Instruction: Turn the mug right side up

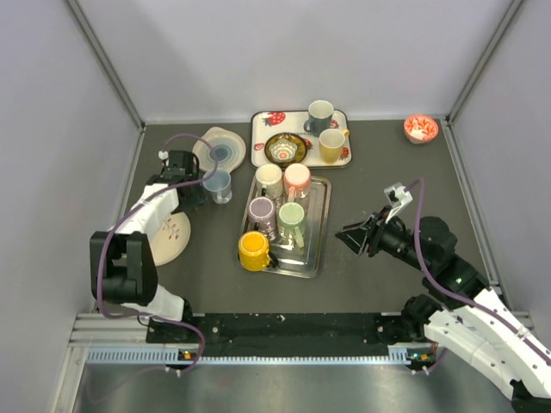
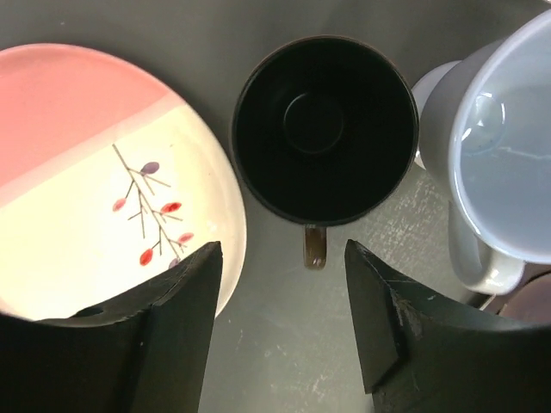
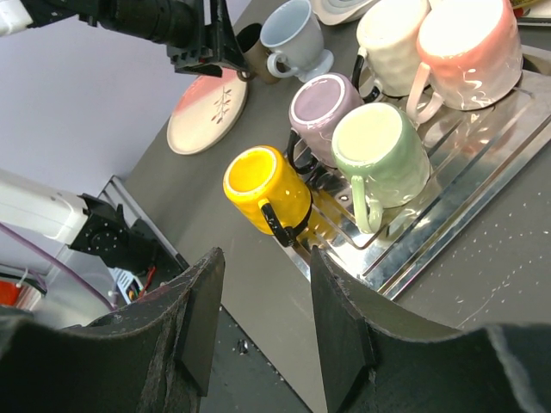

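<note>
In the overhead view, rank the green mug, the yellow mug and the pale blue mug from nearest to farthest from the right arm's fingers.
1. green mug, on the right side of the metal tray, facing the right fingers.
2. yellow mug, at the metal tray's near left corner.
3. pale blue mug, off the metal tray, far left.

Nine mugs stood in all: five on the steel tray at centre, two on the flowered tray at twelve o'clock, plus a pale blue mug and a dark mug at ten o'clock. There were two trays. The two plates were a swirled plate at eleven and a pink-and-cream plate at nine. The two bowls were a dark bowl at twelve and a red bowl at two.
</note>
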`<state>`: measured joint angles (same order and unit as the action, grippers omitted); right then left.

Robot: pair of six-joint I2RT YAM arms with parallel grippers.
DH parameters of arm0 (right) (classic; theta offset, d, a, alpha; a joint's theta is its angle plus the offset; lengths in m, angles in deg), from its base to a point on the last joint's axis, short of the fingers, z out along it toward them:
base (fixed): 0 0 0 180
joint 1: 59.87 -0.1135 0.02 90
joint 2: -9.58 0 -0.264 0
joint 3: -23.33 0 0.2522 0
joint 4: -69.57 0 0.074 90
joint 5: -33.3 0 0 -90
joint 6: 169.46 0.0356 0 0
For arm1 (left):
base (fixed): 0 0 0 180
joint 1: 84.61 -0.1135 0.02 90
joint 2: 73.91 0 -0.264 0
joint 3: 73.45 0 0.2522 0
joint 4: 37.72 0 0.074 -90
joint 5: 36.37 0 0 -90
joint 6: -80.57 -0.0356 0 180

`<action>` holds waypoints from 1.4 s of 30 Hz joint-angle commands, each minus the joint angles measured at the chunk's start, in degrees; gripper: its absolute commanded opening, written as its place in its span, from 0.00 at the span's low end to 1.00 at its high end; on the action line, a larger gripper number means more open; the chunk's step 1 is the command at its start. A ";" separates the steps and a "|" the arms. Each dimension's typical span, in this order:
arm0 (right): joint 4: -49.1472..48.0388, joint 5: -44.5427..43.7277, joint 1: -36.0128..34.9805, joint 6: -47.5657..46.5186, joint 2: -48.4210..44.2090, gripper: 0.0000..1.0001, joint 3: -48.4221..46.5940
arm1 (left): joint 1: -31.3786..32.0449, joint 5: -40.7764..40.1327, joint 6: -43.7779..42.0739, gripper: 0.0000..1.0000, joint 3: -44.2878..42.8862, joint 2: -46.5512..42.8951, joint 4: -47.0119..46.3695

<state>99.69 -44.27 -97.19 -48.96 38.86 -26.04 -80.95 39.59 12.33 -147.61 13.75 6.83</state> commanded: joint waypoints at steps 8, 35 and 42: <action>-0.63 -1.09 -0.03 -3.08 1.66 0.48 0.37 | 6.77 -6.40 2.85 0.69 1.32 -27.17 8.15; 6.93 -22.25 -13.92 -9.06 40.23 0.71 -17.38 | 38.35 -4.07 34.15 0.99 24.45 -47.14 2.00; 6.84 -23.68 -13.92 -8.79 52.01 0.69 -23.62 | 38.35 -3.80 28.87 0.99 25.42 -51.53 0.51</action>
<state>106.64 -64.93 -110.83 -57.59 86.53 -44.95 -42.88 35.17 44.78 -123.05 -34.56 11.42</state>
